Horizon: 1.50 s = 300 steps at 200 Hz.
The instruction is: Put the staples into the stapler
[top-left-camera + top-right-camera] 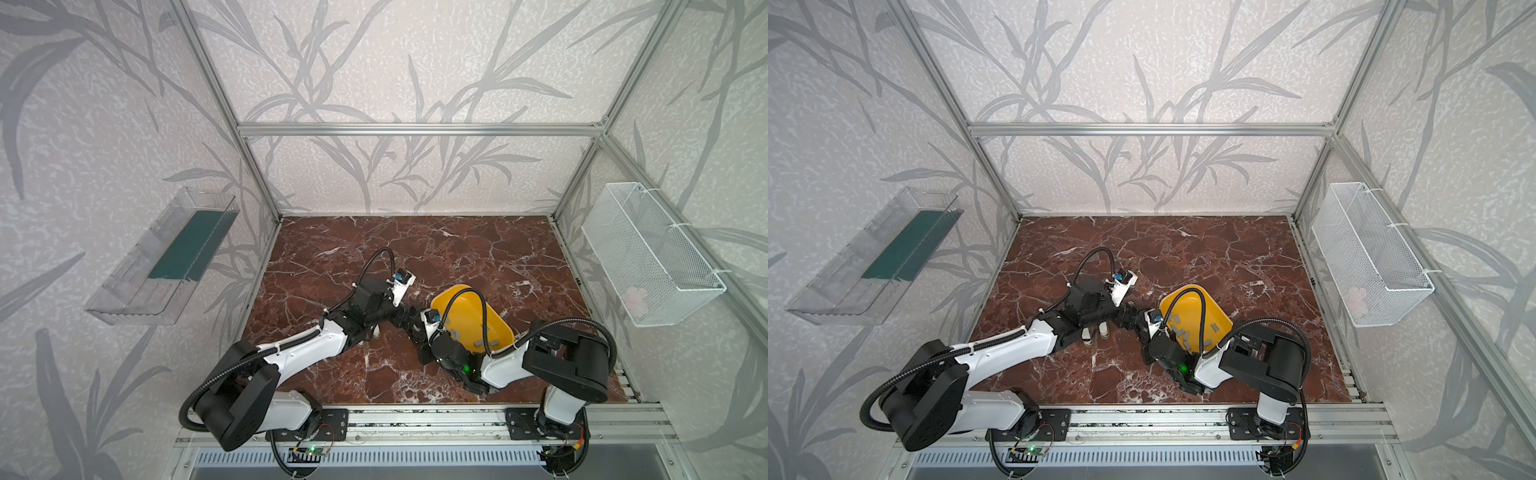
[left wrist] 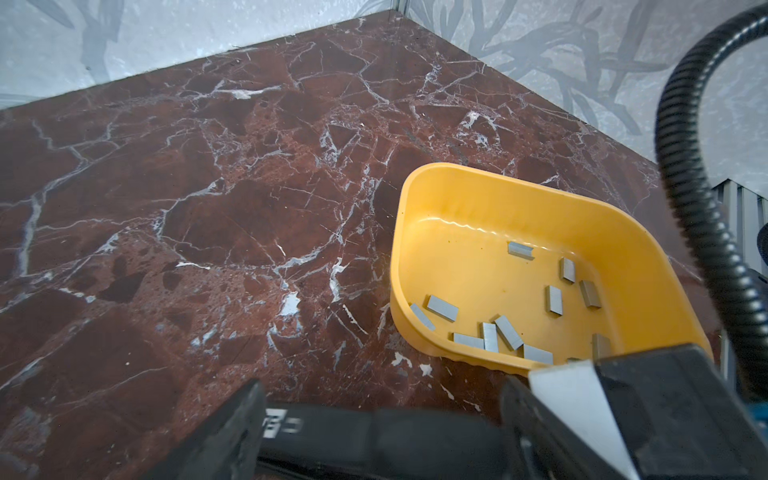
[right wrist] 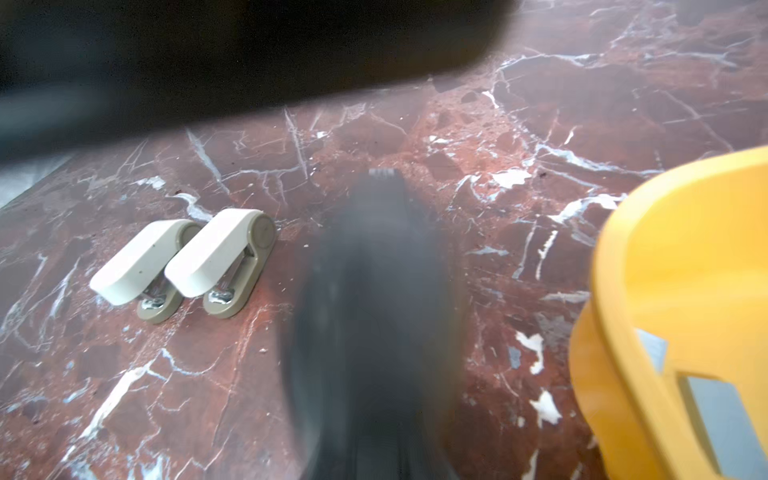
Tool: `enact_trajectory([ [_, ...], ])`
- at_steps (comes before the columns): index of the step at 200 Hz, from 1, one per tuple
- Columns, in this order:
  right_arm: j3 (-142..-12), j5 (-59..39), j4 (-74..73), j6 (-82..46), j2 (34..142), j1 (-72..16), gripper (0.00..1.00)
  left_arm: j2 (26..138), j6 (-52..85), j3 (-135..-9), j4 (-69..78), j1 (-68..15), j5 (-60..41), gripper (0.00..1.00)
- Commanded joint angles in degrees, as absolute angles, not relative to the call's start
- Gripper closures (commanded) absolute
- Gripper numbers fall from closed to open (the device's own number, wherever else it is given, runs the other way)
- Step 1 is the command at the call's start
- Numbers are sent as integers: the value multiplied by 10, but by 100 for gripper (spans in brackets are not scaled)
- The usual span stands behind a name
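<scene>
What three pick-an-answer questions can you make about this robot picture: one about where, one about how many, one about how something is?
1. Where do the grey staple strips lie? A in the yellow tray; B in the white wire basket; C on the clear shelf.
2. How many small cream staplers stand on the table? A one; B two; C four.
3. How are the left gripper's jaws? A shut tight; B clamped on a cream stapler; C wide apart.
Answers: 1 A, the left wrist view shows them inside it. 2 B, a pair sits side by side. 3 C, its fingers stand far apart.
</scene>
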<state>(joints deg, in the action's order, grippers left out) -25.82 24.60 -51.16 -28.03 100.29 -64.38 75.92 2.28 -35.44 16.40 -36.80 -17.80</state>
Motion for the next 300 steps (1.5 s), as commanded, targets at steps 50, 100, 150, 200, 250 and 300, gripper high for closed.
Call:
enact_trajectory([
  [50, -254, 257, -525, -282, 991, -641, 93, 715, 20, -327, 211, -371, -129, 13],
  [100, -275, 275, -465, -255, 951, -669, 73, 726, 34, -337, 198, -370, -78, 15],
  [150, -275, 278, -437, -253, 921, -678, 58, 727, 38, -339, 197, -370, -79, 15],
  [200, -279, 283, -376, -243, 860, -687, 54, 738, 39, -349, 186, -371, -74, 18],
  [250, -311, 278, -298, -243, 834, -687, 65, 762, 44, -371, 157, -370, -37, 24],
  [300, -343, 283, -274, -243, 873, -685, 72, 776, 46, -383, 145, -370, -42, 29],
])
